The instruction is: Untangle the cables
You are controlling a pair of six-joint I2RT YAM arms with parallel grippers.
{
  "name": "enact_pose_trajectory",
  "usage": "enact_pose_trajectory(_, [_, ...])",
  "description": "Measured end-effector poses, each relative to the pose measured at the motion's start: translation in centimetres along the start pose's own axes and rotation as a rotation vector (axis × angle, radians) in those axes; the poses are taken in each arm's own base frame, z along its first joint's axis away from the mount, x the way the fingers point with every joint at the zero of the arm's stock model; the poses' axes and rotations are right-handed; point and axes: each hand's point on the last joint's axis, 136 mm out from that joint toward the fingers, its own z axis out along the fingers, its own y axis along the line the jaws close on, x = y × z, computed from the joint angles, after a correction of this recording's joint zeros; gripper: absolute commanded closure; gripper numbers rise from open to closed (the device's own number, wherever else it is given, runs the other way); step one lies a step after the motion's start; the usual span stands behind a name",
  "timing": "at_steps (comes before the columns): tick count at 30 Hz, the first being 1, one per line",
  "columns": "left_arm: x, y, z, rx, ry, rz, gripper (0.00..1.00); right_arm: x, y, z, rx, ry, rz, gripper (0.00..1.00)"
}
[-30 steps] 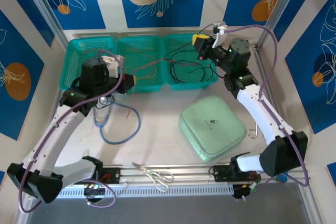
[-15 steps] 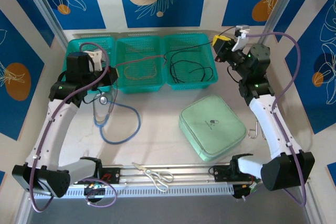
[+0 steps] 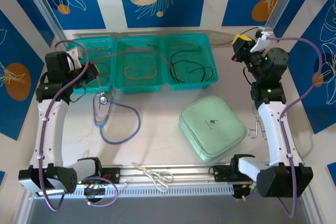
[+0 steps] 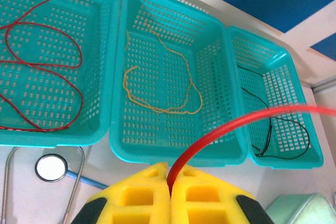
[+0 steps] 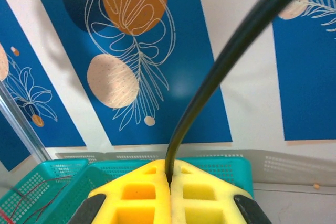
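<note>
Left tool (image 4: 169, 182) of mine hangs near the front left corner of the middle basket (image 4: 142, 153), yellow pads pressed together on a red cable (image 4: 231, 124). That cable arcs up from the pinch and off to the right across that basket's near rim. More red loops (image 4: 42, 72) lie in the left basket (image 4: 52, 135) touching its left side; I cannot tell whether they are the same cable. A stethoscope (image 3: 118, 124) lies on the desk in front of it. Inside the middle basket lies the tan-yellow cable (image 4: 157, 108). The right basket (image 4: 289, 162) against its right side holds a black cable (image 4: 273, 129). Well right of the middle basket, my right tool (image 5: 169, 179) is raised, clamped on a black cable (image 5: 220, 61).
</note>
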Motion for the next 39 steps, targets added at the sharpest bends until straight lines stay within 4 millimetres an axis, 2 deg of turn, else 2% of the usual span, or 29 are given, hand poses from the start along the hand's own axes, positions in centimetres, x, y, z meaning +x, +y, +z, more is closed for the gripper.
enact_pose_trajectory(7, [-0.6, 0.6, -0.8, -0.015, -0.017, -0.015, 1.0, -0.8, -1.6, -0.8, 0.05, -0.018, -0.005, 1.0])
enact_pose_trajectory(10, [-0.8, 0.1, -1.0, 0.01, -0.022, -0.02, 1.0, -0.8, -1.7, -1.0, 0.048, -0.016, -0.005, 1.0])
enact_pose_trajectory(13, [-1.3, -1.0, -1.4, 0.057, -0.032, -0.031, 1.0, -0.6, -1.4, -1.0, 0.032, -0.004, -0.002, 1.0])
enact_pose_trajectory(16, [-2.7, -2.5, -2.4, 0.11, -0.069, -0.027, 1.0, -0.7, -1.0, -1.0, 0.017, 0.009, 0.003, 1.0])
enact_pose_trajectory(20, [-5.4, -4.9, -4.4, 0.181, -0.151, -0.006, 1.0, -3.0, 1.1, -0.2, -0.045, -0.014, -0.01, 1.0])
enact_pose_trajectory(25, [-8.5, -7.5, -6.3, 0.261, -0.237, 0.016, 1.0, -5.5, 5.8, 1.8, -0.178, -0.039, -0.04, 1.0])
enact_pose_trajectory(29, [-9.9, -8.5, -6.9, 0.305, -0.278, 0.018, 1.0, -5.8, 8.5, 3.9, -0.251, -0.035, -0.063, 1.0])
enact_pose_trajectory(34, [-10.8, -9.0, -7.0, 0.329, -0.302, 0.005, 1.0, -4.3, 9.3, 7.5, -0.273, -0.002, -0.067, 1.0])
enact_pose_trajectory(37, [-11.1, -9.2, -7.0, 0.339, -0.31, -0.002, 1.0, -2.1, 9.1, 10.4, -0.267, 0.04, -0.063, 1.0])
enact_pose_trajectory(39, [-11.2, -9.3, -7.1, 0.344, -0.315, -0.003, 1.0, 0.1, 8.7, 12.5, -0.257, 0.084, -0.06, 1.0])
